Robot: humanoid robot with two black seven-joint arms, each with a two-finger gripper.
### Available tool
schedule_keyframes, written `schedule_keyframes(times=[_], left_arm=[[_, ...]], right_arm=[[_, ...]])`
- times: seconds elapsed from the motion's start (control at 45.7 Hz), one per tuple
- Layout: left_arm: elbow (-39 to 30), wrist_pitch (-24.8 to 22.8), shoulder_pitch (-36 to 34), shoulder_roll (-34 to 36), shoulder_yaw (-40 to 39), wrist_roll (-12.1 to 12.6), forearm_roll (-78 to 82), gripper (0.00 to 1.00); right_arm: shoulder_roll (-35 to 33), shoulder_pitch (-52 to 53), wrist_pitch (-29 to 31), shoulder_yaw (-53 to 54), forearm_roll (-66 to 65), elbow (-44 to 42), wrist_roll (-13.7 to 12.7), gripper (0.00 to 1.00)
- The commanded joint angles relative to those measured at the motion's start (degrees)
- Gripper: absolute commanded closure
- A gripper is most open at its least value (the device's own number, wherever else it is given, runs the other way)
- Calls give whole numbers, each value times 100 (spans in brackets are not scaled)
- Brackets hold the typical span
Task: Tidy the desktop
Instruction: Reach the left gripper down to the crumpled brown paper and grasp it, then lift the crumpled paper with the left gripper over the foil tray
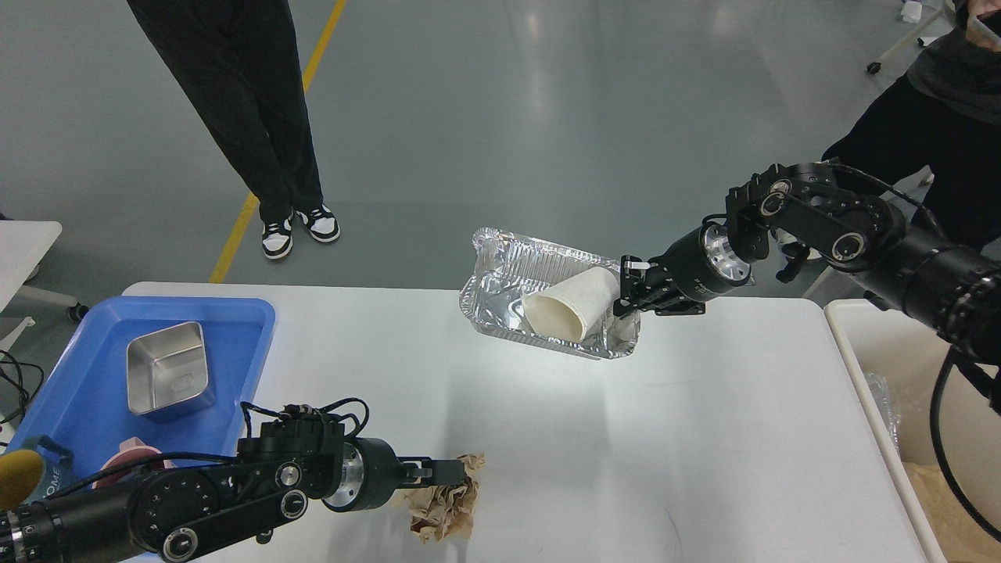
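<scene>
A white desk (pixel 547 438) fills the near half of the scene, its middle and right wide and bare. A blue tray (pixel 250 344) overhangs the left edge, holding a steel pan (pixel 168 378). A cream bin (pixel 852 344) stands against the right edge. Above the far edge, the right pincer (pixel 626 293) is clamped on a foil tray (pixel 500 305) carrying a paper cup (pixel 567 305). At the near edge, the left pincer (pixel 453 472) touches crumpled brown paper (pixel 446 512); its grip cannot be told. Only a few letters on a blue mug are readable.
</scene>
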Motion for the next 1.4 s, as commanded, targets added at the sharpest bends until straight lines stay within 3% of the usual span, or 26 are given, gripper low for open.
schedule_keyframes(times=[0.0, 0.372, 0.525, 0.657, 0.722, 0.81, 1.007, 1.226, 1.291, 1.313, 1.379], left_arm=[[213, -25, -14, -191, 24, 95, 1, 17], [565, -43, 38, -569, 51, 200, 282, 20], [591, -139, 3, -771, 183, 349, 589, 39], [582, -271, -32, -798, 174, 420, 625, 48], [573, -306, -67, -798, 165, 437, 624, 66], [547, -429, -137, -780, 165, 473, 633, 97], [380, -719, -260, -648, 86, 560, 625, 100], [-550, -1641, -506, 1, -616, 841, 528, 100], [-1077, -2229, -594, 387, -1134, 1026, 414, 100], [-1409, -2701, -655, 667, -1545, 1192, 266, 100], [-1912, -3450, -813, 1073, -2179, 1412, 2, 100]], right_arm=[[-36, -8, -7, 24, 0, 0, 1, 100], [-54, -25, -7, 41, 0, 9, -8, 100], [-89, -34, -7, 85, 0, 70, -8, 100], [-115, -34, -16, 94, 0, 88, -8, 100], [-115, -34, -7, 120, 0, 88, 1, 100], [-115, -43, -16, 129, 0, 88, 1, 100], [-115, -61, -16, 129, 0, 88, -8, 100], [-115, -61, -8, 129, 0, 96, -8, 100], [-115, -61, -7, 129, 0, 105, -8, 100], [-106, -61, -7, 129, 0, 105, -8, 100], [-89, -52, -8, 129, 0, 105, -8, 100]])
